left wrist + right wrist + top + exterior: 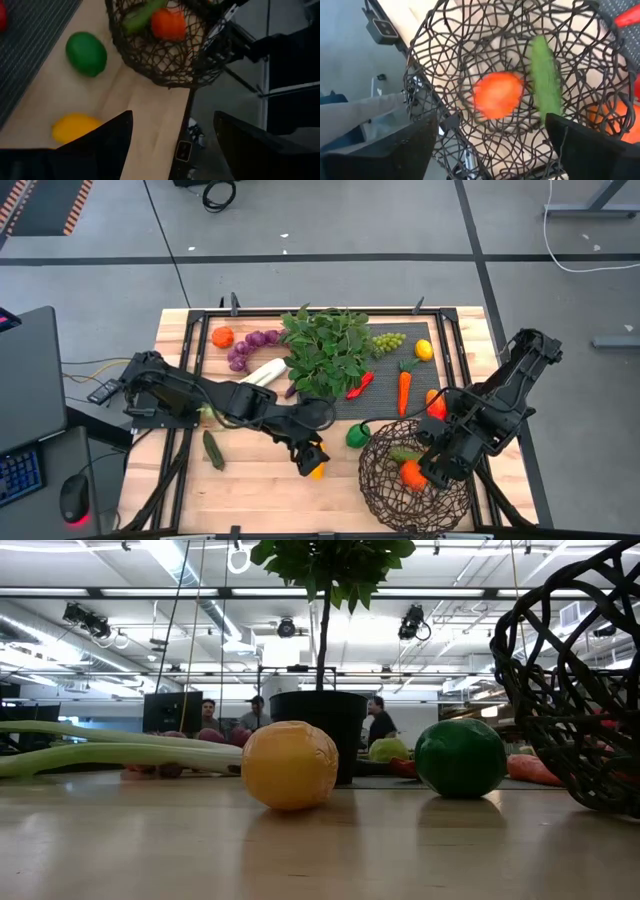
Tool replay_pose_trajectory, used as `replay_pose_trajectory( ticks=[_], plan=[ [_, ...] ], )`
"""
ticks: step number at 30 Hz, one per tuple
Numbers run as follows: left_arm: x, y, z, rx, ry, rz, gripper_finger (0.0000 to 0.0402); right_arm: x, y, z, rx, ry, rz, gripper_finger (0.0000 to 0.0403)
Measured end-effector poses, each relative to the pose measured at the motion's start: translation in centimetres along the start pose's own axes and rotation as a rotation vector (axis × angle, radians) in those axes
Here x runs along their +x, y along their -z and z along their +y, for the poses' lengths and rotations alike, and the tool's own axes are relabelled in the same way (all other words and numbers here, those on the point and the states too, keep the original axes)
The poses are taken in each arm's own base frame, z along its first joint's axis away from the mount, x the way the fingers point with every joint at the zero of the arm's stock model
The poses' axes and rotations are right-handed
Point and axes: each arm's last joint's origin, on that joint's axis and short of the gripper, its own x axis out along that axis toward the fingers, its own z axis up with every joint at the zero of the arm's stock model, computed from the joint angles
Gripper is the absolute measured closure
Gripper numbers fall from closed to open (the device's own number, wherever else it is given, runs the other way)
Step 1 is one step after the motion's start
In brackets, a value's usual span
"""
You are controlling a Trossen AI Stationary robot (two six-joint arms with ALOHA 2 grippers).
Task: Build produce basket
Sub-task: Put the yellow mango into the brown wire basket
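Right tool [437, 467]: fingers spread, holding nothing, poised over the wire basket [385, 490].
Directly beneath it: orange tomato [497, 95] and cucumber [545, 82], both in the basket.
Left tool [312, 463]: fingers apart, empty, well above the lemon [318, 471] on the tabletop [260, 490].
Beyond it: lime [357, 435], carrot [403, 390], chili [360, 385], grapes [250, 345], still loose.
Progress: early; most produce remains outside.

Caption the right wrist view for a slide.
Right gripper open above the wire basket, which holds an orange tomato and a green cucumber.
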Motion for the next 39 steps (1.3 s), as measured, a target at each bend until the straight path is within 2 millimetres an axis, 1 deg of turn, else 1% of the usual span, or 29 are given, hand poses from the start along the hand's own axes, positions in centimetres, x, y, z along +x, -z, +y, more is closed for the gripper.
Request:
replay_pose_trajectory(
  ticks=[3,8,14,19,22,28,32,36,39],
  plan=[
    [1.1,0.6,0.4,-0.052,-0.05,0.044,0.0118,0.0,0.0,0.0,-0.001,0.002,-0.008,0.0007],
    [3.3,1.6,0.9,-0.154,-0.121,0.102,0.0118,0.0,-0.1,-0.2,-0.048,0.02,-0.035,0.0017],
    [6.9,3.8,1.5,-0.281,-0.243,0.192,0.0118,0.0,-0.8,-0.2,-0.069,0.031,-0.116,0.002],
    [9.8,5.5,1.9,-0.37,-0.277,0.288,0.0118,0.1,-1.3,-0.2,-0.097,0.031,-0.135,0.002],
    [11.0,6.1,2.2,-0.407,-0.306,0.307,0.0118,0.1,-1.5,-0.2,-0.117,0.034,-0.137,0.002],
    [12.2,6.6,2.8,-0.533,-0.36,0.284,0.0118,0.1,-1.5,-0.2,-0.143,0.037,-0.14,0.002],
    [12.2,6.4,3.2,-0.567,-0.418,0.225,0.0118,0.0,-1.5,-0.2,-0.17,0.039,-0.143,0.002],
    [12.2,6.5,4.2,-0.627,-0.526,0.175,0.0118,0.0,-1.5,-0.2,-0.196,0.041,-0.15,0.002],
    [12.5,6.5,4.7,-0.662,-0.572,0.148,0.0117,0.0,-1.5,-0.2,-0.213,0.042,-0.152,0.002]
  ],
)
